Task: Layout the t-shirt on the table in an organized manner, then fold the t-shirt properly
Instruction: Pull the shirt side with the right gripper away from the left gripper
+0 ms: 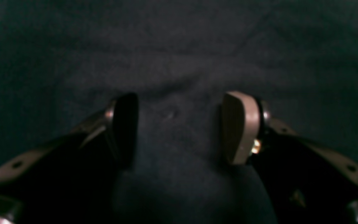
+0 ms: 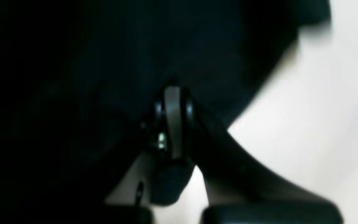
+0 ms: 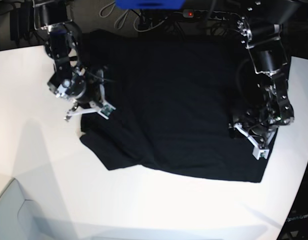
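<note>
- Left wrist: the left claw [image 1: 179,127] is held well open above the shirt [image 1: 179,62]; cloth lies between its pads, ungripped.
- Right wrist: the right claw [image 2: 173,124] is seen shut above the shirt, in from its edge, with nothing seen in it.
- Base: the shirt is spread flat; no writing can be read.

1. The table [image 3: 39,165] is a broad white top, smooth and faintly glossy; it fills the lower and left parts of the base view, and its near edge curves — a lower pale surface shows past it at the bottom left.
2. Directly on it lies the t-shirt [image 3: 174,105], black, spread out mostly flat across the upper middle.
3. The cloth's near hem runs slanting, lower toward the view's right, with bare white table below it.
4. At the view's left a sleeve area is bunched and wrinkled — the rest lies smoother.
</note>
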`<act>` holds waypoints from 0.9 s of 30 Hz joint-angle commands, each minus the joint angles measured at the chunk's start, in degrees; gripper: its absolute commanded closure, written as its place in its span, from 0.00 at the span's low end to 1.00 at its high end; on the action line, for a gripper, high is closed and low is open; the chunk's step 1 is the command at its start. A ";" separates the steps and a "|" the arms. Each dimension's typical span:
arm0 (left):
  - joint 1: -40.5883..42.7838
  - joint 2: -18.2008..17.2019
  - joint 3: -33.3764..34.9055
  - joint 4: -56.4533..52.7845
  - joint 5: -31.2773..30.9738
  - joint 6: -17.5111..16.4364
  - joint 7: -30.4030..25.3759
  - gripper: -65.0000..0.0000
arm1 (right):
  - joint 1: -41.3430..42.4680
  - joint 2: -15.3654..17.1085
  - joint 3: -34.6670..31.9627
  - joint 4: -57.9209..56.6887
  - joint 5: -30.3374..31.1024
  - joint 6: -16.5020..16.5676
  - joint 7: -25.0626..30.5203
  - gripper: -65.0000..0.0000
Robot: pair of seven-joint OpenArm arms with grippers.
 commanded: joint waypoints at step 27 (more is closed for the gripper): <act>-0.35 0.52 -0.19 1.43 -0.60 -0.06 -0.46 0.36 | 35.80 -9.73 7.13 -39.49 -0.13 -0.51 6.58 0.98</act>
